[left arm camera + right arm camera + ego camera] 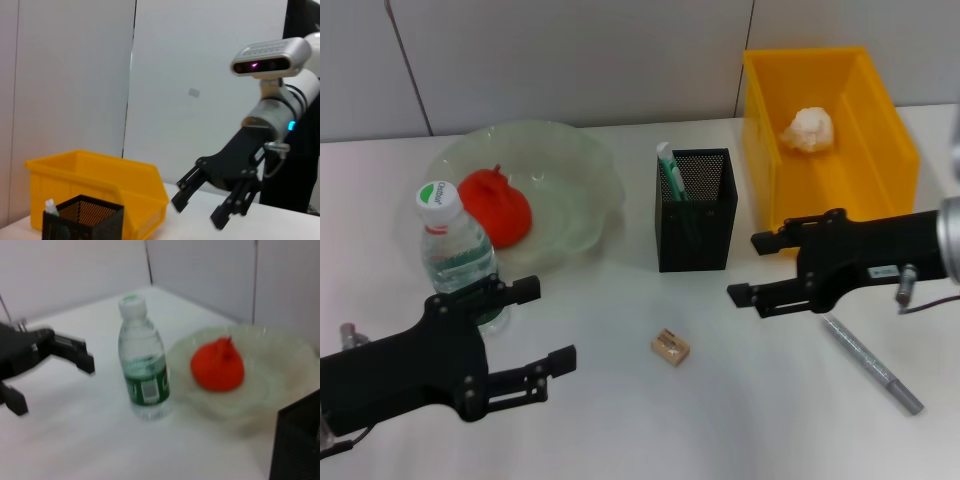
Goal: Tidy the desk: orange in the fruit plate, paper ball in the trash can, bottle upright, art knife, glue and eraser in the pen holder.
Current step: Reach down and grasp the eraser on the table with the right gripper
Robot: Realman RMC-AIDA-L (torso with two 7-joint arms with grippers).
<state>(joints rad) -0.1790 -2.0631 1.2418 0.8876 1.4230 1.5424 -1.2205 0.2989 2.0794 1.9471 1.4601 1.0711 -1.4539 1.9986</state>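
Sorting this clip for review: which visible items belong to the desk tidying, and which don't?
Job: red-orange orange in green glass plate; paper ball in yellow bin; upright clear bottle; tan eraser; silver art knife; black mesh holder.
Not job: nothing.

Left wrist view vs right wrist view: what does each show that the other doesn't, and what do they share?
Left wrist only: the yellow trash can and the open right gripper above the table. Right wrist only: the upright bottle, the orange in the fruit plate, and the open left gripper. Shared: the black mesh pen holder, at the picture's edge in the right wrist view.
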